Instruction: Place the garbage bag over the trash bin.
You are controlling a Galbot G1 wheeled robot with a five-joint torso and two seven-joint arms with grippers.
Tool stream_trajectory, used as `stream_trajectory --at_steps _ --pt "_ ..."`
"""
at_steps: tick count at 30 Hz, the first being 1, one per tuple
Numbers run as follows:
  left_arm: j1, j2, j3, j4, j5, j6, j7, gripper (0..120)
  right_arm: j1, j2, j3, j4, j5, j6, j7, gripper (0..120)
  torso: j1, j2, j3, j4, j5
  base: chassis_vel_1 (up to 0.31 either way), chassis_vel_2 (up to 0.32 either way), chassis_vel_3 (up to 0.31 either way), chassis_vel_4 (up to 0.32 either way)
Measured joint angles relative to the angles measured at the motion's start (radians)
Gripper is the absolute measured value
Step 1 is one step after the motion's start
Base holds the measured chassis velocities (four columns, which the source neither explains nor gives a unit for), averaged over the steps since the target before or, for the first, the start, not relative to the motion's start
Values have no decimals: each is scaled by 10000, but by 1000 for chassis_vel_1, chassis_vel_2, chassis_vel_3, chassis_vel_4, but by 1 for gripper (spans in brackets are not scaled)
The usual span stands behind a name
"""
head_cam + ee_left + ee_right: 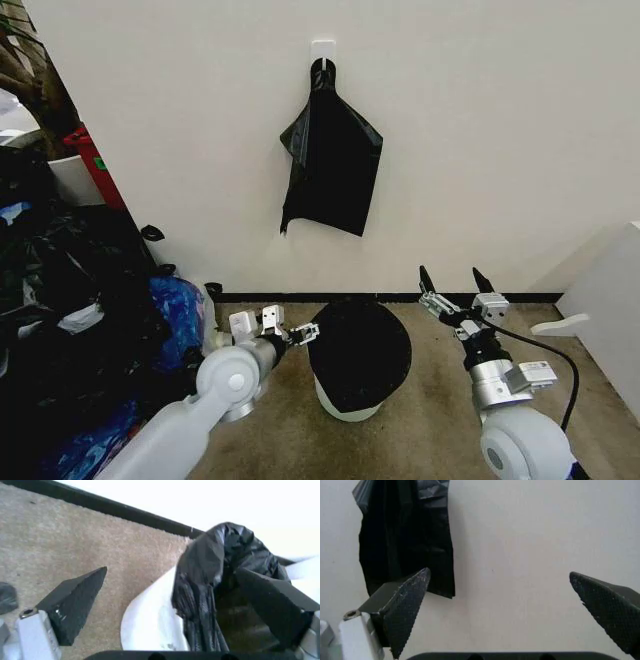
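Your left gripper [304, 333] sits at the left edge of the trash bin [348, 405] in the head view, fingers reaching in toward the rim where the garbage bag [360, 352] is stretched over the top. From here you see the bag covering the bin's mouth as a dark dome, with the white wall of the bin showing below it at the front. Your right gripper [453, 285] is up and to the right of the bin, clear of the bag, with its two dark fingers spread wide and nothing between them. On the wall above, flat black bags [331, 162] hang from a white hook [323, 49], and a heap of dark sacks [60, 330] fills the floor on your left.

Turn to the left wrist view: your left gripper [192, 602] is spread wide, one finger [75, 602] over the carpet [65, 543] outside the bin, the other [272, 603] above its bagged opening. The bag [220, 573] is bunched over the white rim [150, 618], which stands between the two fingers; you can see them straddling it, not pinching it.

Your right wrist view shows the right gripper [502, 602] wide apart and holding nothing, facing the pale wall [520, 536], with the hanging bags [405, 540] beyond one finger.
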Motion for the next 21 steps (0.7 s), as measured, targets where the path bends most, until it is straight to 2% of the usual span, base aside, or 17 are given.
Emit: stream_trajectory --at_steps 6,10,12,21 --pt "350 189 -389 -223 19 -37 24 100 -29 35 -114 110 -98 -5 83 100 0 0 0 1 0 0 0 0 0" --pt "476 269 -389 -216 225 -327 1462 100 -136 115 -129 134 -194 24 86 100 0 0 0 -1 0 0 0 0 0" --pt "362 233 -245 -17 351 -352 1833 100 -198 157 -162 135 -255 52 85 100 0 0 0 0 0 0 0 0 0" --pt "-222 -65 200 691 751 -226 1650 100 -320 268 -215 108 -361 142 49 100 0 0 0 -2 0 0 0 0 0"
